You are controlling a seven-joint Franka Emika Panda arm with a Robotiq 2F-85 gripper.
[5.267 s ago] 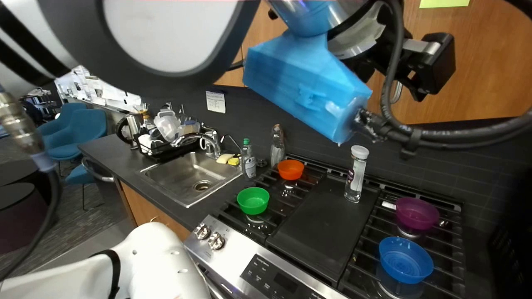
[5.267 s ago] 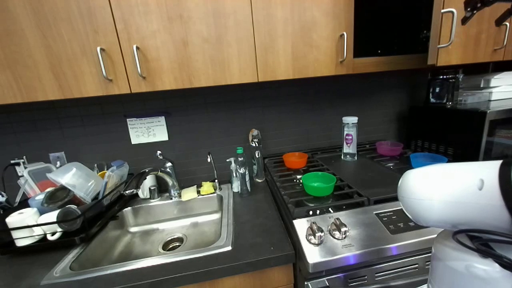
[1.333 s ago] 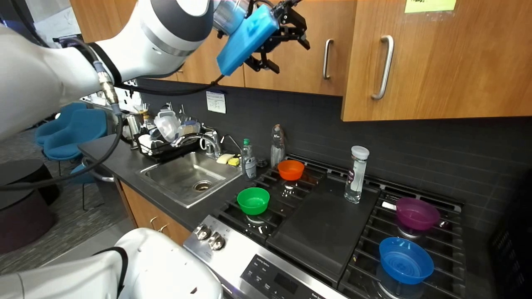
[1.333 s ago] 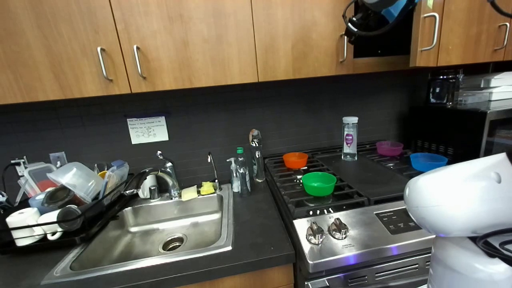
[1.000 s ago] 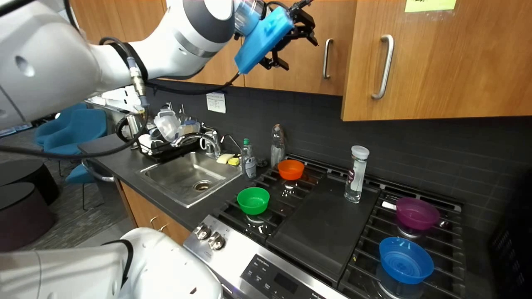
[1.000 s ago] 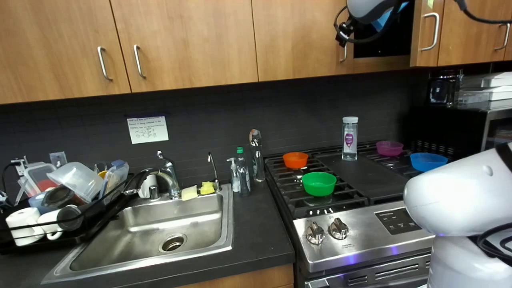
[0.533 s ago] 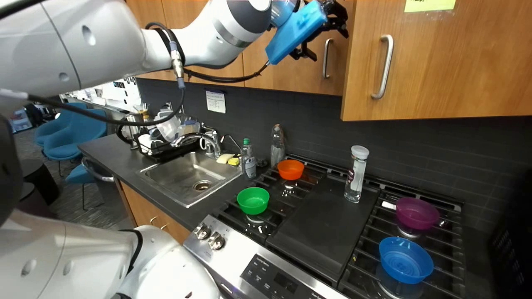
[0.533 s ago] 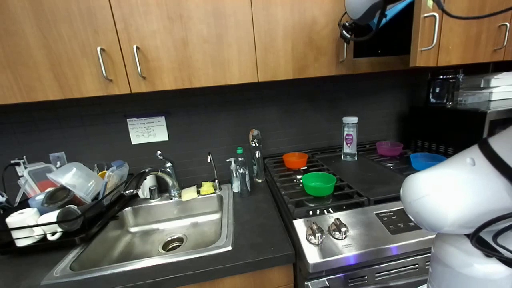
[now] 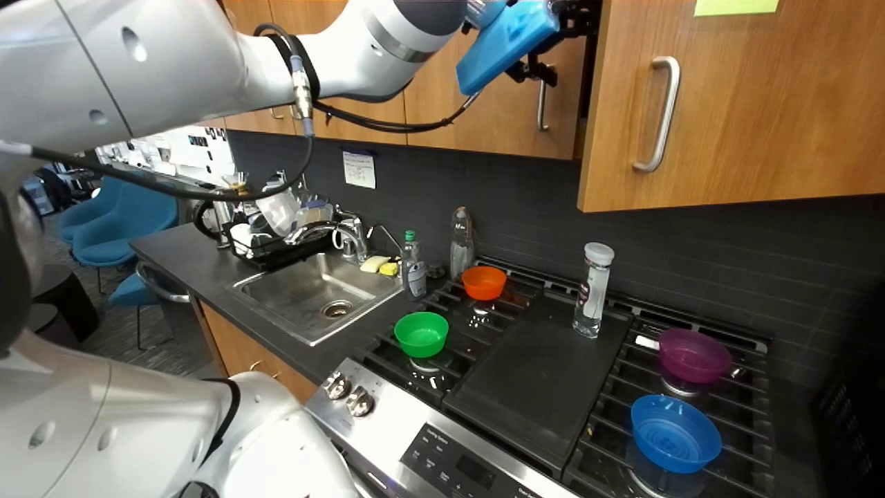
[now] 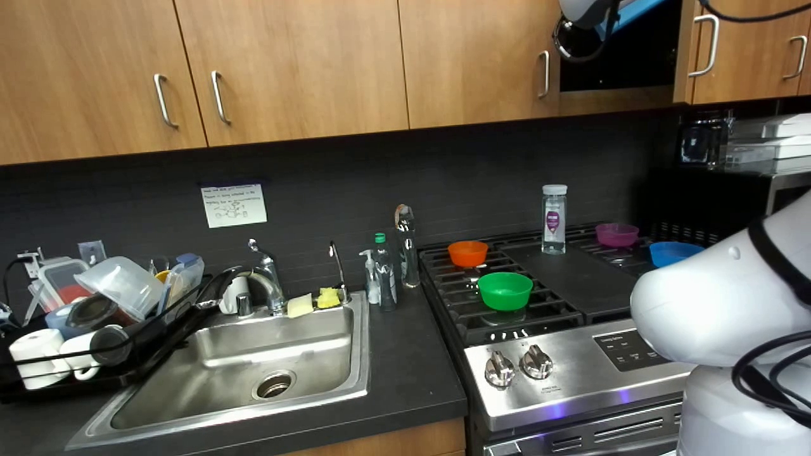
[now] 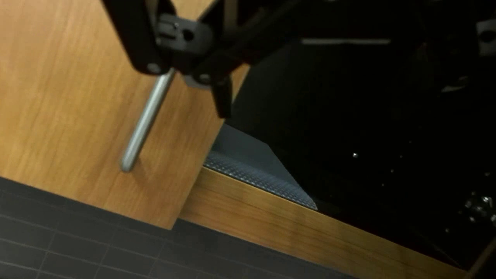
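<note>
My gripper (image 9: 570, 54) is open and holds nothing. It is at the free edge of a wooden wall cabinet door (image 9: 747, 111), which stands partly open. In the wrist view one of its fingers (image 11: 223, 99) overlaps the door edge; whether they touch cannot be told. The other fingertip is lost in the dark. The door's metal handle (image 11: 143, 124) lies left of that finger. The cabinet opening (image 10: 624, 63) looks dark, with a grey dotted shelf liner (image 11: 252, 166) at its bottom. In an exterior view the blue-wrapped wrist part (image 9: 508, 45) is beside the opening.
A neighbouring shut door has a handle (image 9: 543, 104). Below is a stove with green (image 9: 422, 334), orange (image 9: 484, 283), purple (image 9: 693, 356) and blue (image 9: 675, 436) bowls and a white-capped bottle (image 9: 592, 290). A sink (image 10: 279, 354) and full dish rack (image 10: 95, 373) stand beside it.
The arm has gone from close to the camera to beside the cabinet, then right to the door edge. The door stands wider open than half a second ago. Bowls and bottles have not moved.
</note>
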